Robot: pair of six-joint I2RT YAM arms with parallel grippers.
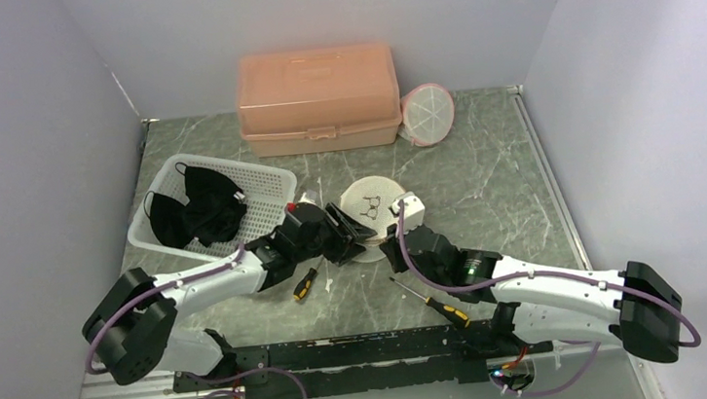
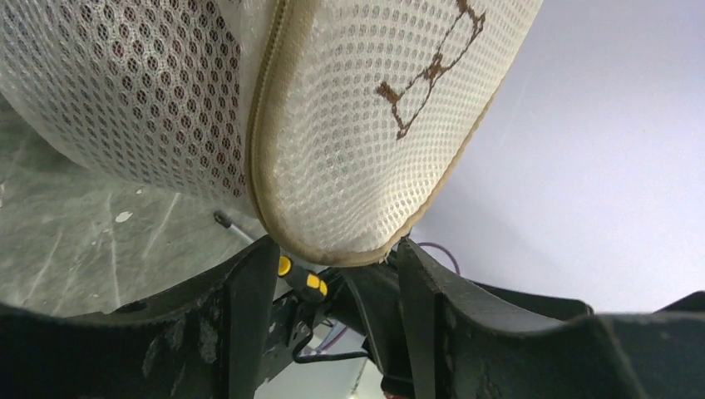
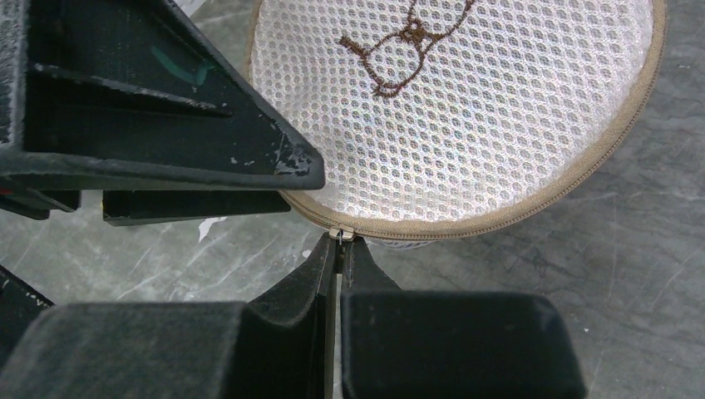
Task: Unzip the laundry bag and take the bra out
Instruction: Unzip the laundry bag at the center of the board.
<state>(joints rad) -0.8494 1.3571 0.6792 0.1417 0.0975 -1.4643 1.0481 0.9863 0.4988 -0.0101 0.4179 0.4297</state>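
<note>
left tool closing on laundry bag rim, right tool pinching zipper pull (jaws closed), screwdriver just beside, basket near

We find the laundry bag right of the basket, in front of the box, a screwdriver before it.

From above, the left gripper and right gripper cover the near part of the round mesh laundry bag at mid-bench. Both wrist views cut the bag off at their top edges. Its contents cannot be made out through the mesh. The right gripper's pinched fingers hide most of the zipper pull.
</note>
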